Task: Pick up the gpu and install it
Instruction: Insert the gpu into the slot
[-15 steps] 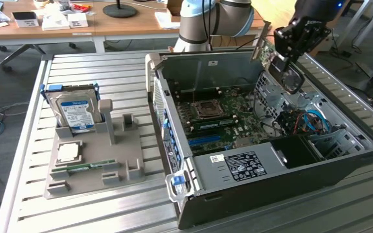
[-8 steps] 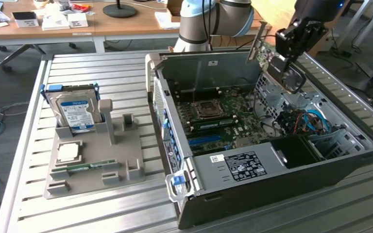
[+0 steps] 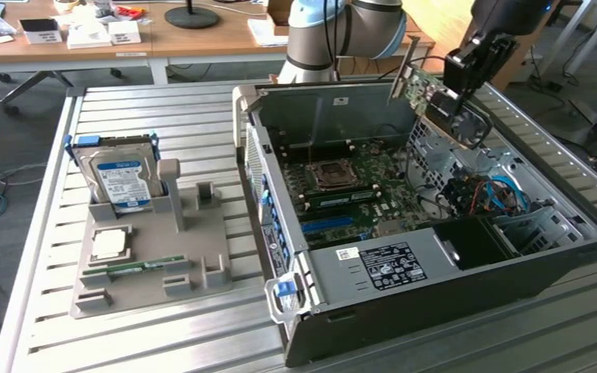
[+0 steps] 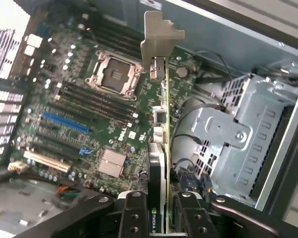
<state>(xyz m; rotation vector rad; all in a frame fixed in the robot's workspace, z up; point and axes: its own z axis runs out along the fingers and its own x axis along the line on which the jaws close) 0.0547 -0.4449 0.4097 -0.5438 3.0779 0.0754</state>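
Gripper [image 4: 161, 210] up close, jaws partway closed and clamped on the gpu [image 4: 162, 129], held edge-on with its silver bracket [image 4: 159, 37] leading, likely to line up with the blue slot [image 4: 64, 122]. It hangs over the open case [image 3: 547, 256], one o'clock in the exterior view. Motherboard [image 4: 89, 114] reads DELL; the card's cooler [image 4: 155, 188] shows NVIDI, cut off.
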